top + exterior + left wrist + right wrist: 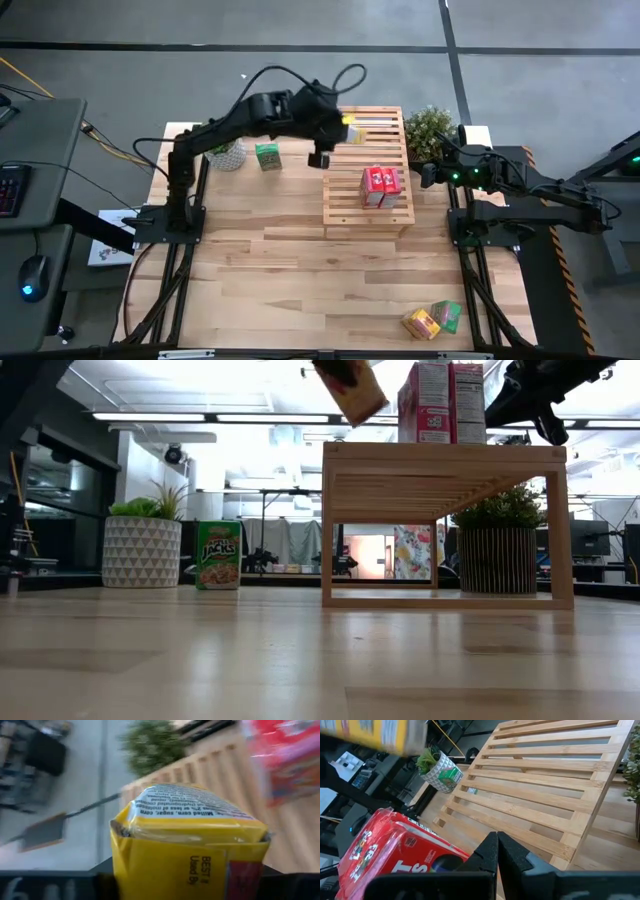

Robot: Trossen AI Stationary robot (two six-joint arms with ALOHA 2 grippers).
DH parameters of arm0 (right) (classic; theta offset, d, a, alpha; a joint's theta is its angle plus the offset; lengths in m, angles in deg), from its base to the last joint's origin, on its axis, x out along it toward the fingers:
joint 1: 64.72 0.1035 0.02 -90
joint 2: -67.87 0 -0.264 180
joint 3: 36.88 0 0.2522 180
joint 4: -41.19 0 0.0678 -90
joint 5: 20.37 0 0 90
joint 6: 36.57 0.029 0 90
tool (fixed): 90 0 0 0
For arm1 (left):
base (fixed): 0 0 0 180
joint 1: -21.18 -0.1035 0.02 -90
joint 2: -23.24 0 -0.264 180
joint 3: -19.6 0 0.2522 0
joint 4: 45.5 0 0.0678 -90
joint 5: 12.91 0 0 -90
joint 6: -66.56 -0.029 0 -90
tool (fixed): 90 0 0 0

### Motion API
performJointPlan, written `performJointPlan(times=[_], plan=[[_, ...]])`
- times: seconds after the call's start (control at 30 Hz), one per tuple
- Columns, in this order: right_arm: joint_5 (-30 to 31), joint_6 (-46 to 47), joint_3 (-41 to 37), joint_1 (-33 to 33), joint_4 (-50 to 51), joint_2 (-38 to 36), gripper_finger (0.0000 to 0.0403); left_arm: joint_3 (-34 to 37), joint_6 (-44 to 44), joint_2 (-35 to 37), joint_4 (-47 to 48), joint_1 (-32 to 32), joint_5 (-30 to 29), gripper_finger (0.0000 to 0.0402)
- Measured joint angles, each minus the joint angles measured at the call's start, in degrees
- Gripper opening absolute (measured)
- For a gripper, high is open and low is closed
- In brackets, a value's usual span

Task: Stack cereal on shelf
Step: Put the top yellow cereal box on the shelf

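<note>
My left gripper (342,126) is opening around a yellow cereal box (352,130) above the far left part of the slatted wooden shelf (365,150). The box also shows tilted in the low view (350,388). Two red cereal boxes (380,187) stand upright side by side on the shelf top near its right edge. A green box (267,156) stands on the table left of the shelf. A yellow box (420,323) and a green box (447,315) lie at the table's near right. My right gripper (497,851) is shut and empty just right of the shelf. My left gripper holds the yellow cereal box, whose printed end flap (200,865) faces the wrist camera. The box fills the middle of that view, and the fingers show at its two sides. The box is lifted clear above the shelf and is tilted (352,390).
A potted plant in a white patterned pot (228,155) stands at the far left beside the green box. A second plant in a dark pot (430,128) stands at the shelf's far right corner. The shelf's far slats (545,775) are bare.
</note>
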Motion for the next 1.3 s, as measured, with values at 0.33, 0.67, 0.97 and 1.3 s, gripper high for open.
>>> performJointPlan(times=[0.33, 0.67, 0.97, 1.3], plan=[[0.0, 0.0, 0.0, 0.0, 0.2, 0.0, 0.0, -0.2, 11.4, -3.4, 0.6, 0.3, 6.8, 0.0154], [0.0, 0.0, 0.0, 0.0, 0.4, 0.0, 0.0, -0.3, 16.9, -5.3, 1.6, -0.1, 8.6, 0.0155], [0.0, 0.0, 0.0, 0.0, 0.4, 0.0, 0.0, -0.2, 19.6, -7.3, 1.7, -0.2, 10.6, 0.0197], [0.8, 0.0, 0.0, 0.0, 0.4, 0.0, 0.0, -0.2, 21.0, -7.3, 0.7, -0.2, 12.5, 0.0243]])
